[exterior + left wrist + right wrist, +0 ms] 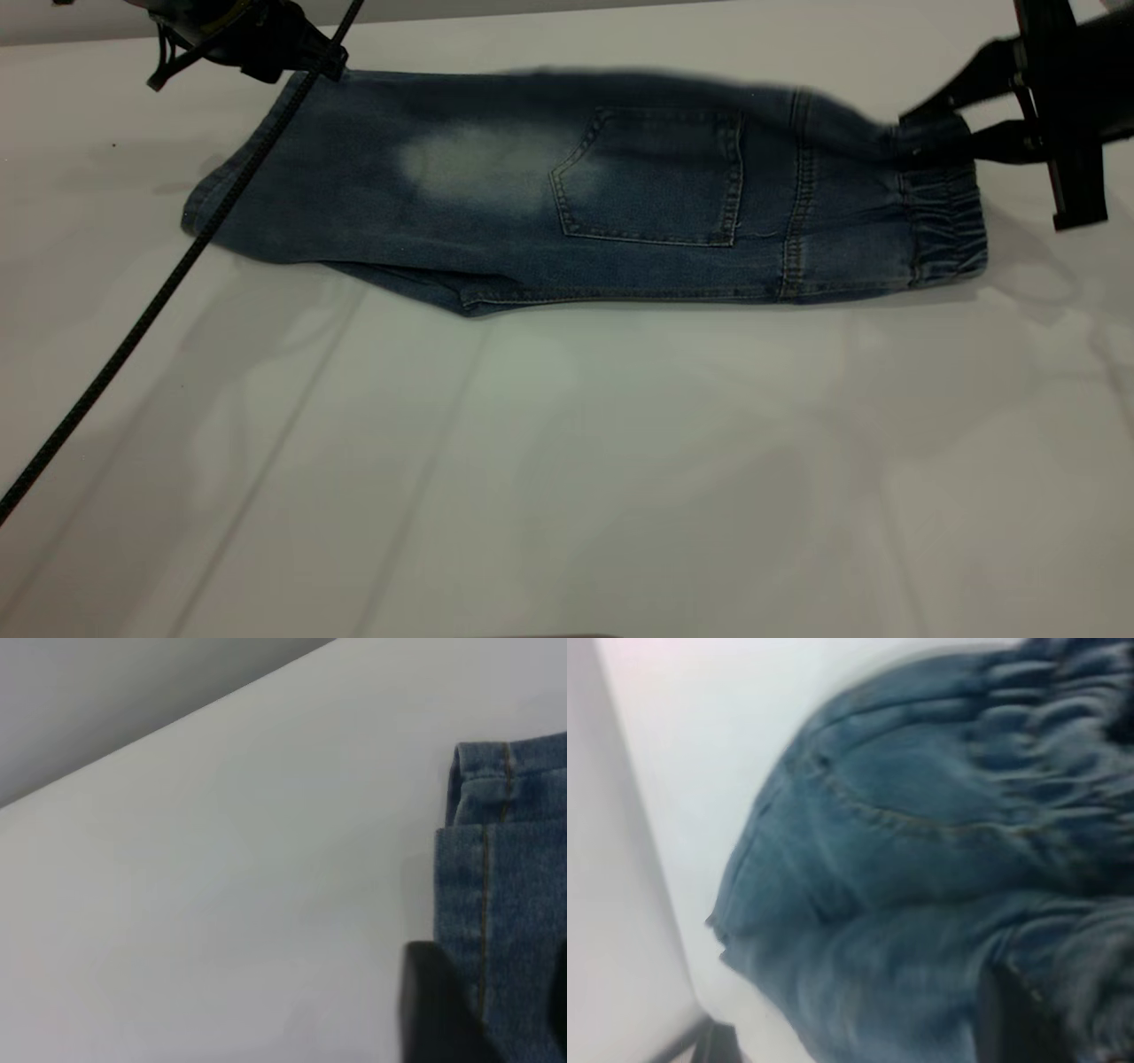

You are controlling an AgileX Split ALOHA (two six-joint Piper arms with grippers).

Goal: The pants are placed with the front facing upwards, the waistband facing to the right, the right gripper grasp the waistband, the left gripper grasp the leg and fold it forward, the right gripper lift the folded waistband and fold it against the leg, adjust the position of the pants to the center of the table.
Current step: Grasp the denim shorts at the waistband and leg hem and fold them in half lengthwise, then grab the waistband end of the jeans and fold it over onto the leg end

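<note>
The blue denim pants point(567, 195) lie lengthwise across the far part of the white table point(567, 461). They are doubled over, with the patch pocket point(651, 177) up and a faded patch beside it. The ruffled waistband point(948, 226) points right. My right gripper point(914, 135) is open at the waistband's far corner, which is raised a little. In the right wrist view, denim and the waistband point(1045, 718) fill much of the picture beside white table, with two dark fingers wide apart. My left gripper point(321, 66) is open at the leg's far hem corner. The hem point(496, 877) runs between its fingers point(430, 1005).
A black braided cable point(168, 283) slants from the left gripper across the leg end down to the table's left front. Bare white tabletop stretches in front of the pants. The table's far edge point(168, 731) lies close behind the left gripper.
</note>
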